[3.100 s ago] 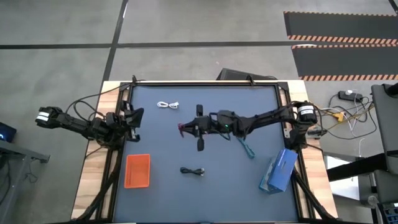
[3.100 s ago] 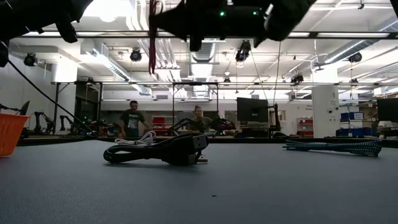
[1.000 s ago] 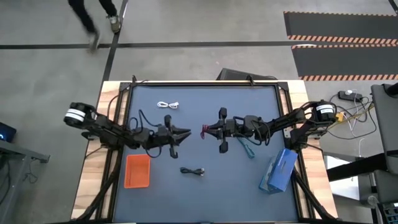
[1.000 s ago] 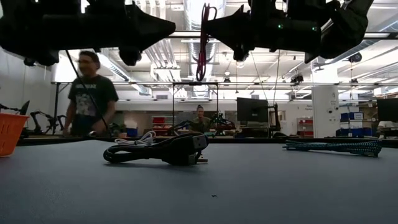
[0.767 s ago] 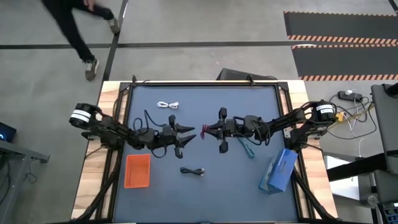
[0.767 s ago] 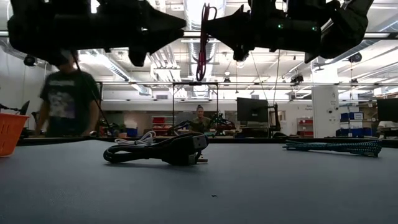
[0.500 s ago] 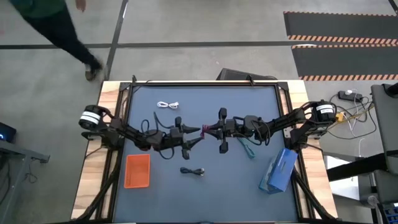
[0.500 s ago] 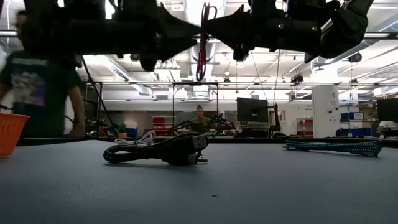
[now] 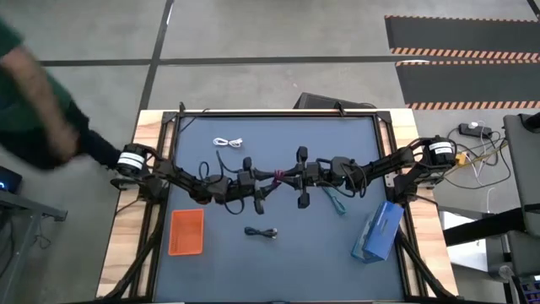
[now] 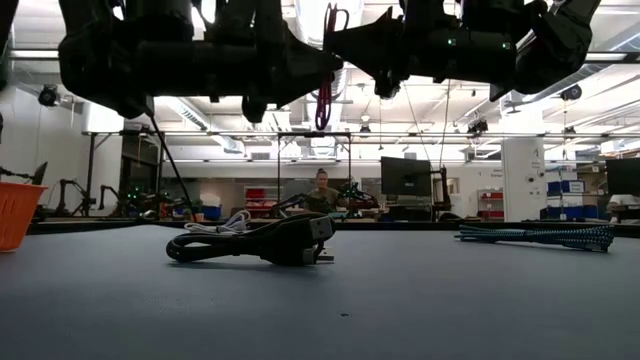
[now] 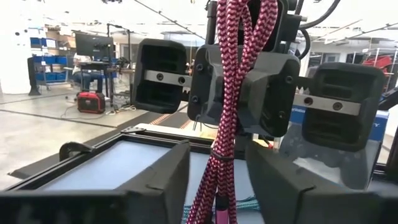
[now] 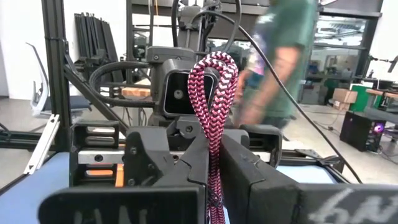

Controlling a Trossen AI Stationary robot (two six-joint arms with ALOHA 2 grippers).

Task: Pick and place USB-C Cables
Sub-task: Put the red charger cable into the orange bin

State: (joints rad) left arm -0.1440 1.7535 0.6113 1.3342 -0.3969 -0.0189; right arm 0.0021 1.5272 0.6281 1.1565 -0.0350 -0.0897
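1. Leftmost in the high view, an orange tray (image 9: pixel 186 231) sits at the lower left of the worktop (image 9: pixel 337 253), and a white cable (image 9: pixel 228 143) lies near the upper left.
2. Just left of centre, the left tool (image 9: pixel 263 187) has its fingers (image 11: pixel 155 180) partly open on either side of the magenta-pink cable (image 9: pixel 277 177), not gripping it.
3. At centre, that cable hangs above the worktop, pinched by the right tool (image 9: pixel 284 176).
4. Below centre lies the black cable (image 9: pixel 261 232).
5. Right of centre lies the teal-blue cable (image 9: pixel 335 201); a blue box (image 9: pixel 377 231) rests lower right.
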